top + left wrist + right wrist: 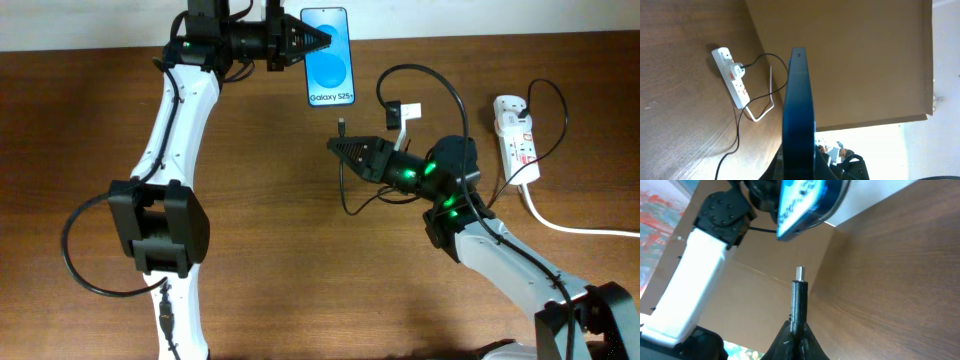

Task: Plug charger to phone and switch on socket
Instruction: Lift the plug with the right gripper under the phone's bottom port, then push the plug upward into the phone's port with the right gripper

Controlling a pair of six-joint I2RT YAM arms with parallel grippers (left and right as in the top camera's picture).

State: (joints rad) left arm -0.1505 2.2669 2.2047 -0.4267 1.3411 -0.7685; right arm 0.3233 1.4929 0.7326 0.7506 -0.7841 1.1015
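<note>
The phone (328, 57), blue screen reading "Galaxy S25+", is held off the table at the far edge by my left gripper (320, 41), which is shut on its upper part. In the left wrist view the phone (799, 110) stands edge-on between the fingers (800, 167). My right gripper (340, 146) is shut on the charger plug (342, 127), just below and to the right of the phone's bottom end. In the right wrist view the plug (799, 292) points up toward the phone (800, 200), a gap apart, from the shut fingers (796, 330). The white socket (517, 135) lies at the far right.
The thin black charger cable (445, 85) loops from the socket across the table to my right gripper. A small white bracket holds the camera on my right gripper. The thick white cord (560, 222) runs off right. The socket (732, 75) also shows in the left wrist view.
</note>
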